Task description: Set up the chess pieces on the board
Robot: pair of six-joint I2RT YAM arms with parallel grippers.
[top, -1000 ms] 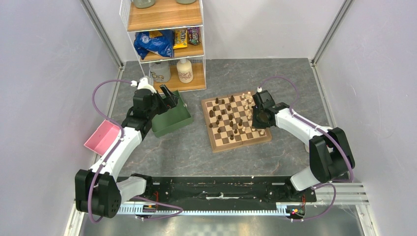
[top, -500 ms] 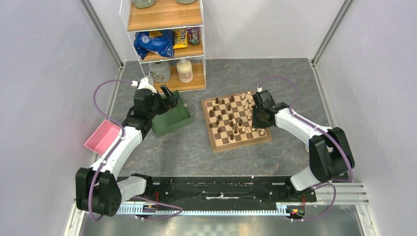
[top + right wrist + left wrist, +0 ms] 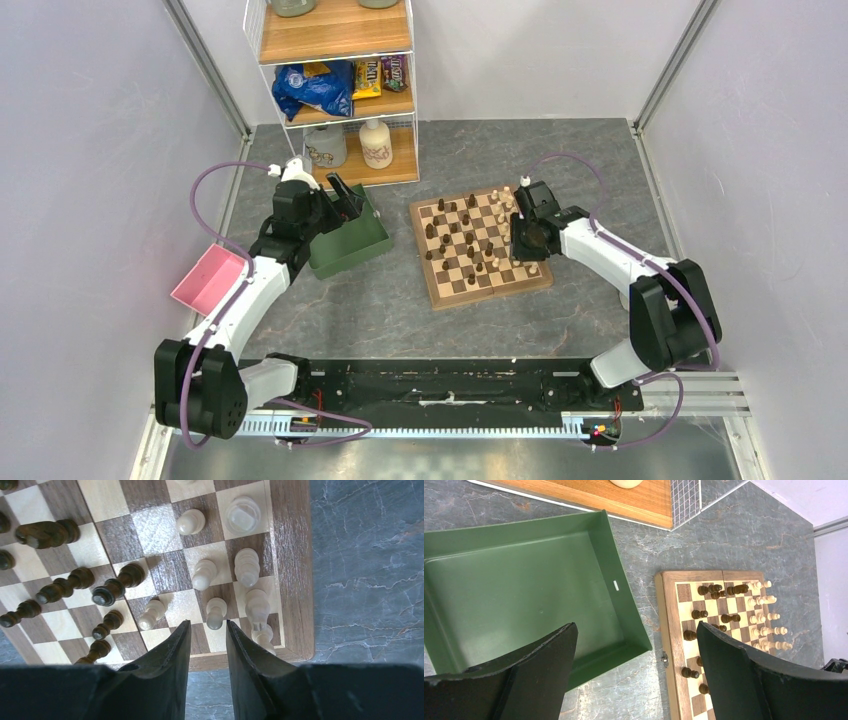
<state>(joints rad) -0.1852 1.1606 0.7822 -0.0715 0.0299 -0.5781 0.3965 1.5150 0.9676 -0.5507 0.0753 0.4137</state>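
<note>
Over the grey table, left gripper gapes wide; right gripper stands slightly parted above the board.

We look down on a grey stone-patterned desk with two white and black robot arms. The left end effector hangs over a green tray, and a pink tray lies near the left wall. The right end effector is over the right side of the board, which lies slightly turned. Dark chess pieces are scattered across its squares, while pale chess pieces cluster along its right side. Behind stands a shelf unit with snack bags and bottles.
</note>
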